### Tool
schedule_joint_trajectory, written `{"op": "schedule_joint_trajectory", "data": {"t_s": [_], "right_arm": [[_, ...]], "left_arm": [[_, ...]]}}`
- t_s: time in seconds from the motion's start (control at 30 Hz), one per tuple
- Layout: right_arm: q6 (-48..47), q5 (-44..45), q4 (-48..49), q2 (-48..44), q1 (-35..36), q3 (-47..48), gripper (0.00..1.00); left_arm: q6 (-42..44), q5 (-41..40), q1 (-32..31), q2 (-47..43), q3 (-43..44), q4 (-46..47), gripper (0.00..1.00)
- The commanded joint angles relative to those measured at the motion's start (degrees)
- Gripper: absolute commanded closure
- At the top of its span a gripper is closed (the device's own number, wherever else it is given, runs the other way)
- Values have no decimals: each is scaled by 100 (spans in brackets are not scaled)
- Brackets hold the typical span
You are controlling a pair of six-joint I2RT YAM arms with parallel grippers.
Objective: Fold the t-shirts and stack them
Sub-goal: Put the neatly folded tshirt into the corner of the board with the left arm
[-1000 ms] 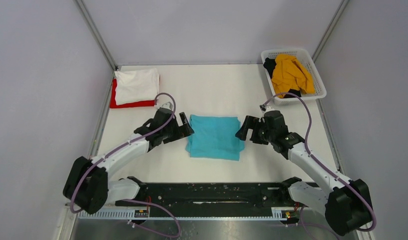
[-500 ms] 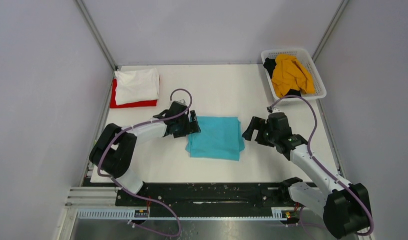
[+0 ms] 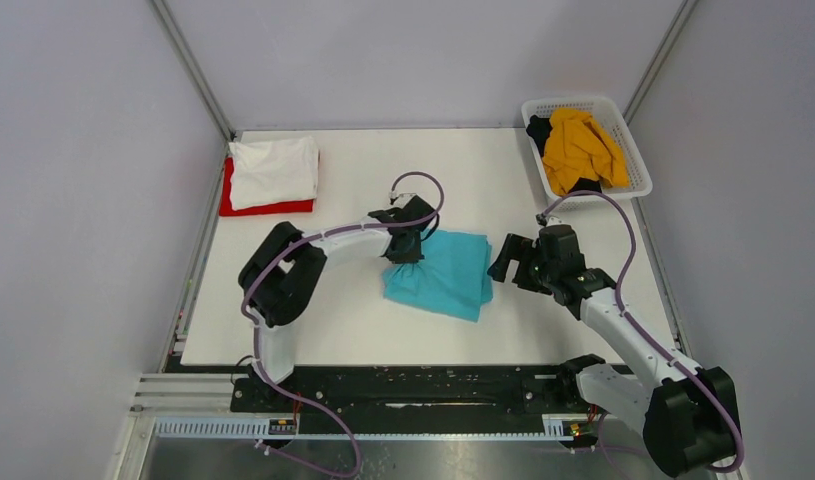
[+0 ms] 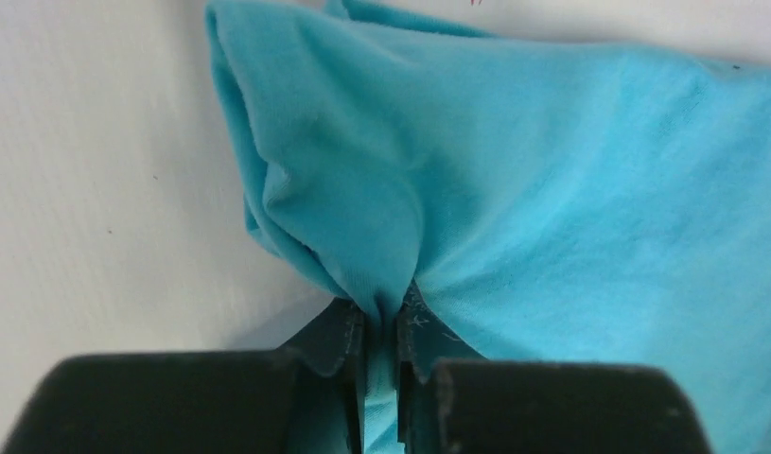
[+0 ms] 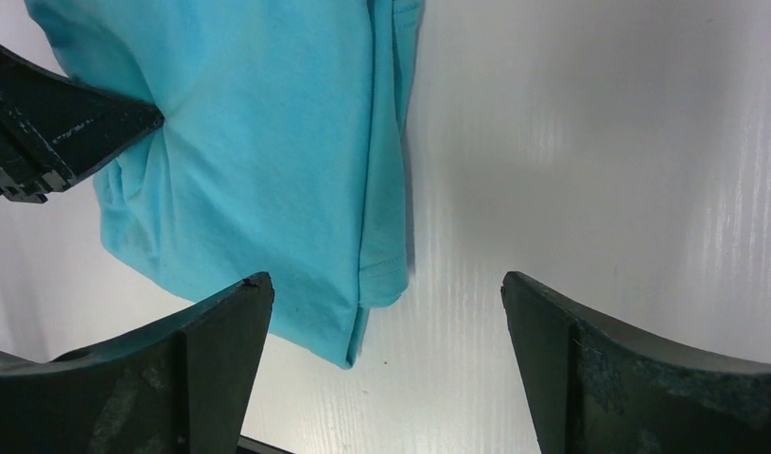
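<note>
A folded teal t-shirt [image 3: 451, 278] lies mid-table, its left edge bunched up. My left gripper [image 3: 408, 248] is shut on that bunched edge; in the left wrist view a fold of the teal t-shirt [image 4: 551, 189] is pinched between the jaws of the left gripper [image 4: 381, 317]. My right gripper [image 3: 505, 260] stands open just right of the shirt, not touching it. In the right wrist view the right gripper [image 5: 386, 282] is wide open over bare table, with the teal t-shirt [image 5: 268, 142] by its left finger. A folded white t-shirt [image 3: 275, 168] lies on a red one [image 3: 268, 208] at the back left.
A white lattice basket [image 3: 635, 170] at the back right holds a mustard-yellow t-shirt [image 3: 580, 148] and a black one [image 3: 538, 130]. Metal frame posts rise at the table's back corners. The black rail with both arm bases runs along the near edge.
My left gripper moved right onto the teal t-shirt's left edge and shut on it, bunching the cloth and skewing the shirt. The right gripper drew back slightly to the right, still open.
</note>
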Motion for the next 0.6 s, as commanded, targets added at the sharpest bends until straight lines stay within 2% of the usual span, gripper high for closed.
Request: {"op": "schedule_joint_trajectory", "data": {"t_s": [0.0,0.07,0.2,0.43,0.57], "right_arm": [[-168,135,-39,-112,-69,-54,1],[-185,163,-51,-134,-79,-53,0],[-221,222,-88,-201,-88,-58,1],[-260,315,-115,-307,-99,-97,1],[-283,359,-109,-270,-97,-94,0]], "left_arm": [[128,-1448,-170,722,404,-1446,100],[223,-1810,-168,752,596,-1686,100],[605,-3058,-110,619,1046,-2108,100],[2249,-4441,542,726,1815,-1670,100],[3185,-4416,1131,707,2132,-1117,100]]}}
